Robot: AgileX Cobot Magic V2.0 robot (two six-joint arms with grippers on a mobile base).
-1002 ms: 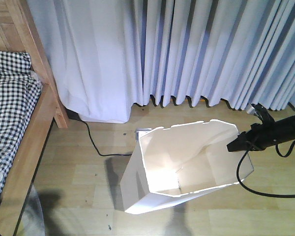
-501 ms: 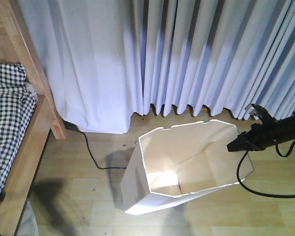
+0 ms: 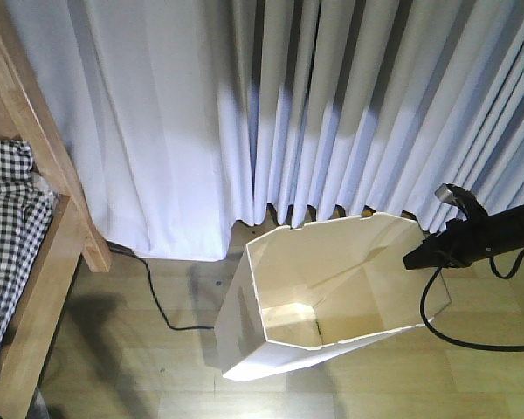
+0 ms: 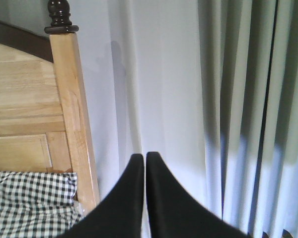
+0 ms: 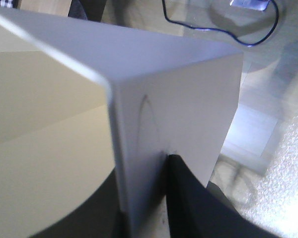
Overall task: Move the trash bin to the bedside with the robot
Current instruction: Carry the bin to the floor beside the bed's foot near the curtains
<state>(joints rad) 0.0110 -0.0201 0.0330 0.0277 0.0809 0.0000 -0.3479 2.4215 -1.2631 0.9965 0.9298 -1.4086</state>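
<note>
The off-white faceted trash bin (image 3: 237, 321) hangs tilted above the wood floor in front of the curtain, its open mouth facing up. My right gripper (image 3: 417, 257) is shut on the bin's right rim; in the right wrist view the bin wall (image 5: 179, 89) sits clamped in my right gripper (image 5: 144, 161), one black finger (image 5: 184, 193) outside and the other inside. The bed's wooden frame (image 3: 37, 148) and checked bedding (image 3: 9, 227) lie at the left edge. My left gripper (image 4: 145, 156) is shut on nothing, pointing at the curtain beside the bedpost (image 4: 72, 109).
Long pale curtains (image 3: 288, 105) hang to the floor right behind the bin. A black cable (image 3: 157, 305) runs across the floor between bed and bin. My arm's own cable (image 3: 454, 336) loops down at the bin's right side.
The whole view has advanced toward the curtain: the bed has slid left and partly out of frame, and the curtain hem sits lower. Bin and right gripper hold the same place in view.
</note>
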